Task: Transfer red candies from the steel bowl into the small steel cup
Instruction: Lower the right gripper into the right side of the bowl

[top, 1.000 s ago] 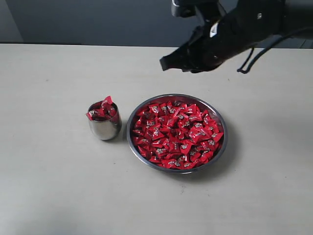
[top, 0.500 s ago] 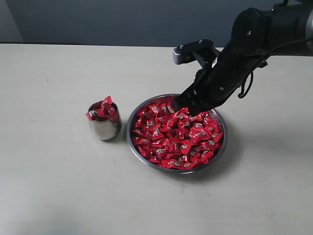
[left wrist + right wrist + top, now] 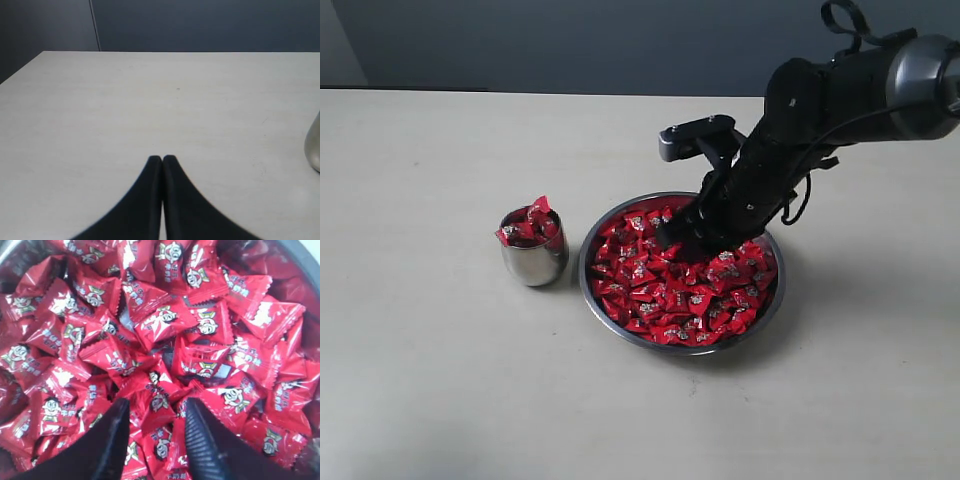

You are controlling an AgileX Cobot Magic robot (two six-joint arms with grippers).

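The black right arm reaches over the far rim of the steel bowl (image 3: 583, 275), and the right gripper (image 3: 156, 410) is just above the heap of red candies (image 3: 660, 295) on the bowl's far side. Its two ribbed fingers stand parted, tips just above the wrappers. A few sweets lie below the gap between them, but nothing is clearly pinched. The bowl is close to full, with shiny red wrappers, each bearing a small cartoon face, piled from rim to rim.

Just left of the bowl, near it but not touching, the small steel cup (image 3: 532, 262) stands upright. It is already heaped with red sweets (image 3: 530, 225) that poke up above its lip. Both vessels rest on a pale, bare-looking table (image 3: 440, 380), with a dark wall beyond the bowl.

The left gripper (image 3: 162, 160) hangs over open tabletop away from the bowl. Its two dark fingers are pressed together tip to tip and hold nothing.
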